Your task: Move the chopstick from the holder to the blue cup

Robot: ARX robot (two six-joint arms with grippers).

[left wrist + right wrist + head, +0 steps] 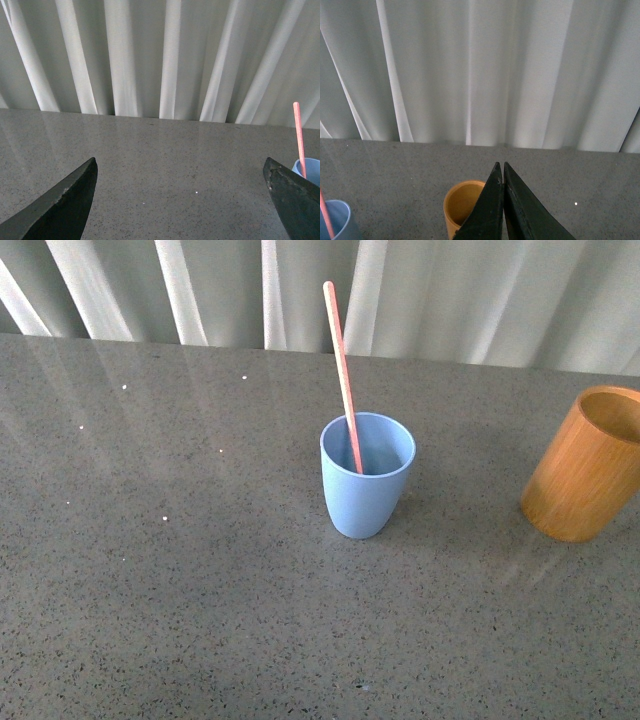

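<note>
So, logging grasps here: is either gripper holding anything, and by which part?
Nothing is held: left gripper open, right gripper shut empty; chopstick stands in blue cup.

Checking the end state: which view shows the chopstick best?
The front view: the whole chopstick stands leaning in the blue cup. The left wrist view catches only its upper part at the frame edge; the right wrist view shows a sliver in the corner.

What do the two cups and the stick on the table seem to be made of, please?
The blue cup looks like smooth matte plastic: even colour, no grain. The brown cup seems to be wood or bamboo, with faint vertical grain and a warm satin sheen. The stick is pinkish and matte, possibly painted wood or plastic; it is too thin to tell.
</note>
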